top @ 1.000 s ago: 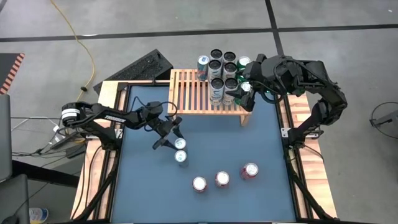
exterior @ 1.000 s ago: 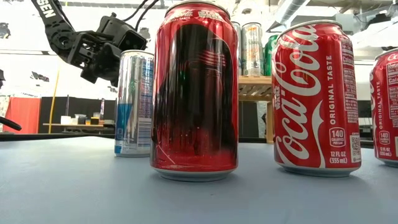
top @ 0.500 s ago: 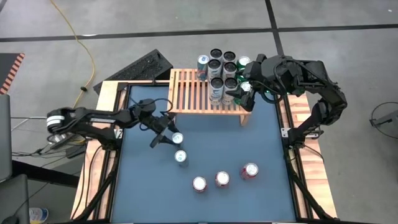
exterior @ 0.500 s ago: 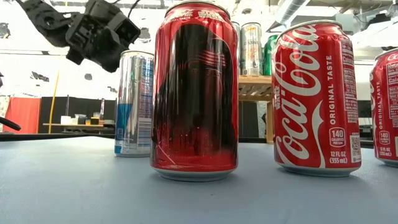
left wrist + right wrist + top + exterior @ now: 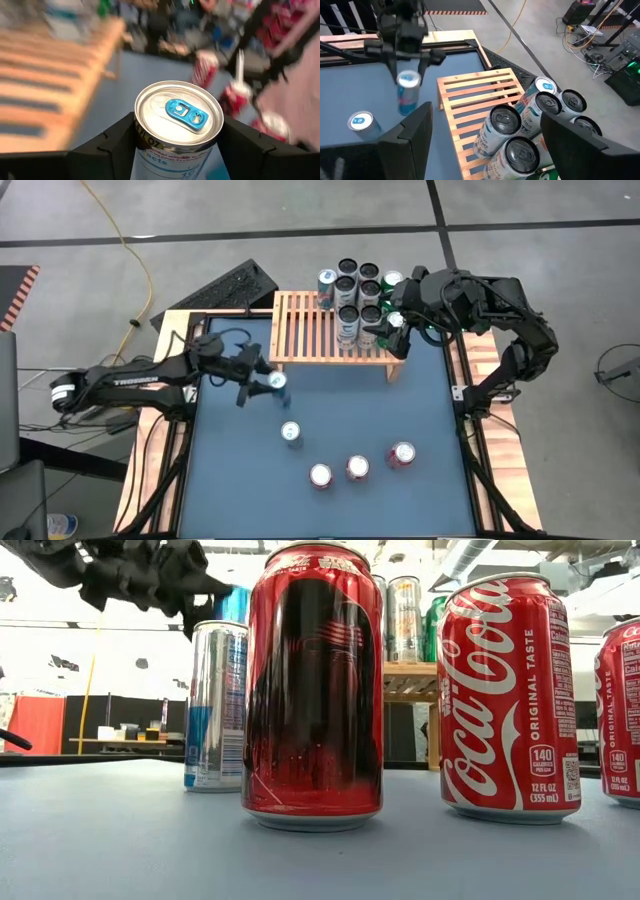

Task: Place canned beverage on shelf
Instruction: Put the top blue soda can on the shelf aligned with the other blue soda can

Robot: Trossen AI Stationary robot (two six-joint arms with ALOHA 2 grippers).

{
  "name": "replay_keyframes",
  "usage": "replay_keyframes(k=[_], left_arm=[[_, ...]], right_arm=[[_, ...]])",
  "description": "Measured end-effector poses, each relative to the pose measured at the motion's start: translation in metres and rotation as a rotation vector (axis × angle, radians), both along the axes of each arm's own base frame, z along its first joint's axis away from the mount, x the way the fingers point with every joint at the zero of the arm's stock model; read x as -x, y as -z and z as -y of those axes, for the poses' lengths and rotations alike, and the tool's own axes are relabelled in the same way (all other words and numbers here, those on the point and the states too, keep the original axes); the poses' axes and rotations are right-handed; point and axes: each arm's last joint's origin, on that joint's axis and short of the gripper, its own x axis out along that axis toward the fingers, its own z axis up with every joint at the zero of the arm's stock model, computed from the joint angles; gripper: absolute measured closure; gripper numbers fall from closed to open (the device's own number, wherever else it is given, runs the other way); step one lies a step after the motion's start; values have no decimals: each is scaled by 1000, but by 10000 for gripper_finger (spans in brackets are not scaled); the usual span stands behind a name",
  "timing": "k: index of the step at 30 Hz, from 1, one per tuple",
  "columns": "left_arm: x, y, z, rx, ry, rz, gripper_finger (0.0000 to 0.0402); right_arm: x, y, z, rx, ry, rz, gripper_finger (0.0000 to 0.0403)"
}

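- The left gripper (image 5: 262,383) has its fingers closed around a slim blue-and-silver can (image 5: 277,381), lifted clear of the blue table (image 5: 230,480), near the front edge of the shelf (image 5: 310,330).
- The shelf's left part is bare slats; a cluster of cans (image 5: 357,298) fills its right end.
- The right gripper (image 5: 392,320) waits with its fingers spread wide, holding nothing, above the shelf's right end, just beside that cluster.
- Another slim can (image 5: 291,432) stands on the table below the lifted one, and three red cans (image 5: 358,466) stand nearer the front.
- The left wrist view shows the held can's blue tab (image 5: 186,112).
- The low view shows three red cans (image 5: 312,680) close up, hiding most of the shelf behind.
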Motion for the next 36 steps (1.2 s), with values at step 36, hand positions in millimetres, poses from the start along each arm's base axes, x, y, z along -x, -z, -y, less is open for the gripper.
replay_keyframes(k=[36], left_arm=[[39, -189, -156, -242, -582, -101, 184]], right_arm=[[6, 8, 2, 40, -15, -130, 88]])
